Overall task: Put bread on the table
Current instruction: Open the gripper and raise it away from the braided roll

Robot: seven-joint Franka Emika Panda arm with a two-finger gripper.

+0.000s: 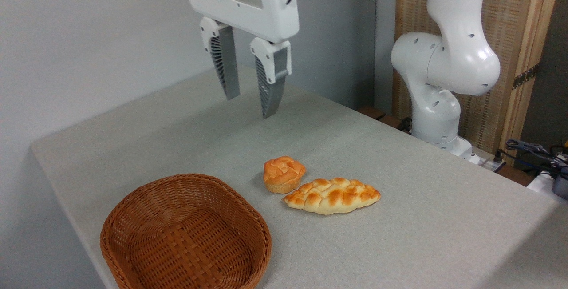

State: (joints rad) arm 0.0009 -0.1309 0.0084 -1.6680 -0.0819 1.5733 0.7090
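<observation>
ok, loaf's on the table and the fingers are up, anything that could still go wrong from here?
Little, judging by this frame. The long golden braided loaf lies flat on the grey-beige cloth table, but its end sits right next to the small round orange bun; a re-grasp there might nudge the bun. The brown woven wicker basket sits at the table's near edge, so a low sweep of the open fingers could push it off.

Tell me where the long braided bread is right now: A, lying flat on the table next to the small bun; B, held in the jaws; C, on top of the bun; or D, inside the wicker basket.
A: the bread lies flat on the table beside the small bun, with the open gripper raised well above it.
</observation>
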